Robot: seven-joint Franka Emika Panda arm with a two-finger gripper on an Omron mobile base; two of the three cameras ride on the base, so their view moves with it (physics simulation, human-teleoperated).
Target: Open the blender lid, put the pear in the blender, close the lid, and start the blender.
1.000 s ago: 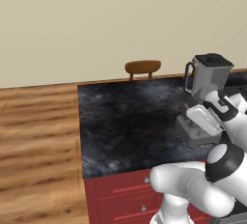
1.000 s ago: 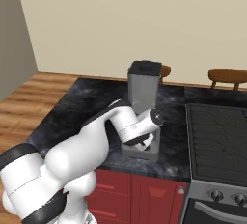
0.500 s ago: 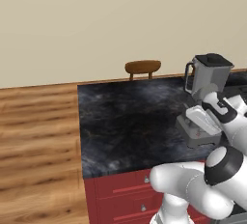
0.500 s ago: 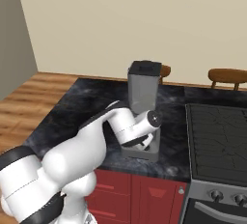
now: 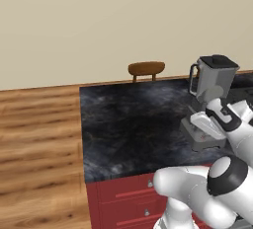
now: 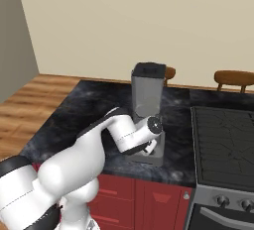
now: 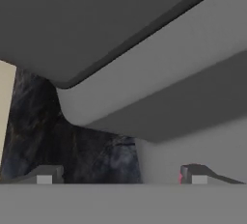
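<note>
Left base view, sweeping across: wooden floor [image 5: 39,139] on the left, then the dark marbled surface [image 5: 133,124] over red drawers [image 5: 128,196], a wooden chair [image 5: 146,68] peeking up behind its far edge, and on the right the blender [image 5: 210,104] standing upright near the front edge, its lid [image 5: 218,61] sitting on the jar. The arm reaches in low against the front of the blender's base, hand right up at the stepped grey block. Right base view now: floor at left, the surface, the blender [image 6: 147,110] in the middle with the lid [image 6: 150,69] on top, the wrist pressed close to its base, then a stove [image 6: 223,147] on the right and a second chair [image 6: 233,78] behind. Hand view: the gripper [image 7: 123,175] is spread wide, nothing between the two tips, the left tip over the marbled top and the right tip just against the blender's [image 7: 159,88] grey base, which looms overhead.
</note>
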